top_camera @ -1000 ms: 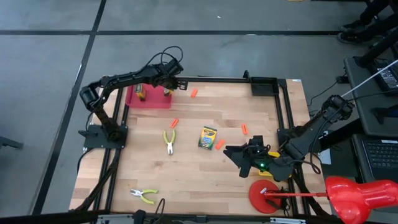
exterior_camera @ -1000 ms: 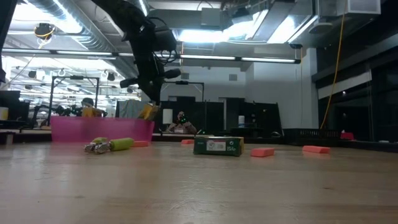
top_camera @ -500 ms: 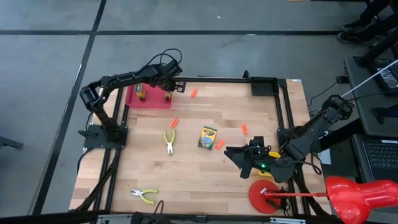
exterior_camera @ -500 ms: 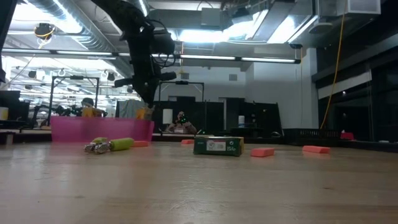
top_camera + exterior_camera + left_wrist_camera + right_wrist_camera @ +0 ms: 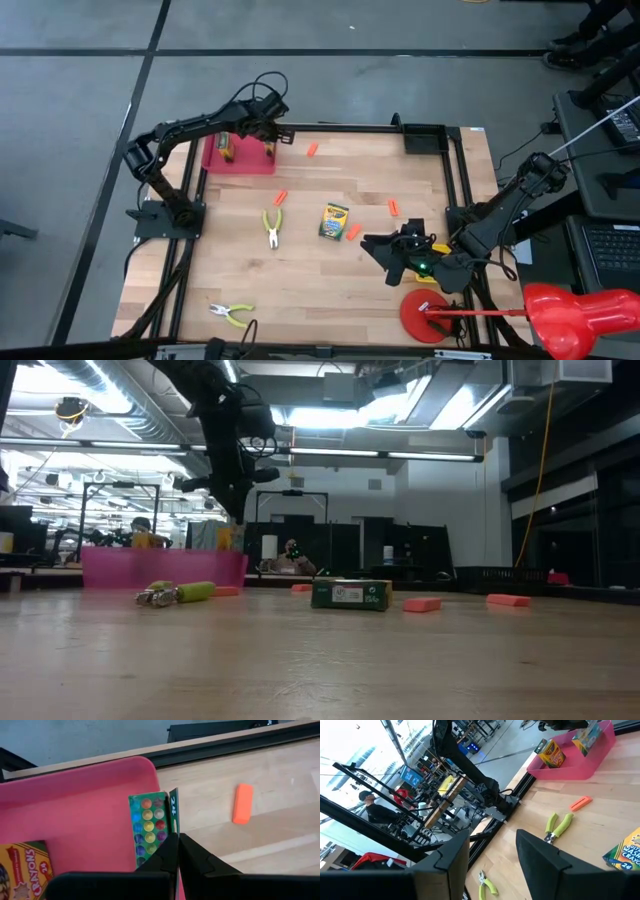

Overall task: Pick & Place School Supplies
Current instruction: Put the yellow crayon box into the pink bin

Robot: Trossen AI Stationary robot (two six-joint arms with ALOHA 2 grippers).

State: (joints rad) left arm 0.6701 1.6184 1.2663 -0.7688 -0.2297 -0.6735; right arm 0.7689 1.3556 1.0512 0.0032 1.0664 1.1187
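A pink tray (image 5: 245, 166) sits at the table's far left. In it lie a yellow crayon box (image 5: 20, 870) and a second crayon box (image 5: 149, 827), which stands on edge by the tray's right wall. My left gripper (image 5: 178, 842) is shut right over the second box. A third crayon box (image 5: 334, 220), two pliers (image 5: 272, 225) (image 5: 232, 314) and several orange pieces (image 5: 393, 207) lie on the table. My right gripper (image 5: 385, 250) hovers open and empty near the right edge. My left gripper's shut fingertips (image 5: 170, 845) come slanting down from above onto the second box's upper edge (image 5: 161, 841). The fingers hide that spot, so I cannot tell whether they pinch it or only rest against it. The box stands on edge inside the tray.
A black frame (image 5: 425, 135) borders the table's far and right sides. A red disc (image 5: 425, 315) lies at the near right corner. Bare wood lies between the pliers and the near edge.
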